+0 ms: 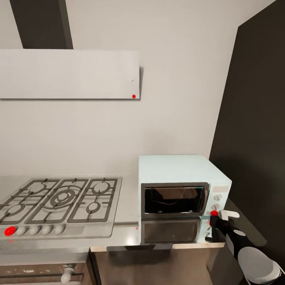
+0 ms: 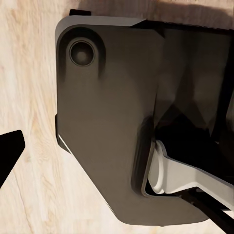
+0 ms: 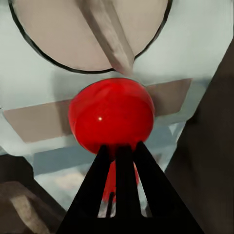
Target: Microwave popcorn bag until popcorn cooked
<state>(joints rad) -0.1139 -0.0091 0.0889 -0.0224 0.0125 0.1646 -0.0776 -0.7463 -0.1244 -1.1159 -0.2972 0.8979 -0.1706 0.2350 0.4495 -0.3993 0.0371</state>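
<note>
1. Microwave (image 1: 178,190) sits on the countertop (image 1: 126,233) at your right, pale mint-blue, dark glass door closed; its reflection shows in the glossy steel just in front of it.
2. Your right gripper (image 1: 217,218) is at the white knob panel (image 1: 217,202) on the microwave's right side, its tip at a small red button (image 1: 214,213) low on that panel.
3. In the right wrist view the red button (image 3: 111,117) sits right at the ends of the dark fingers (image 3: 100,195), which lie close together with only thin slits between them; they look drawn in narrow and grip nothing; whether they touch the button, you cannot tell.
4. A round beige knob (image 3: 92,29) with a raised ridge sits just beside the button in that same view.
5. The gas hob (image 1: 59,200) lies to the left of the microwave, set into the countertop, with a row of knobs along its front edge, the leftmost one red (image 1: 10,230).
6. A pale range hood (image 1: 69,74) hangs on the wall above the hob, a small red dot near its lower right corner.
7. The left wrist view looks down on a dark grey robot body part (image 2: 107,126) over a light wooden floor (image 2: 29,73); you cannot tell the state of your left gripper from it.
</note>
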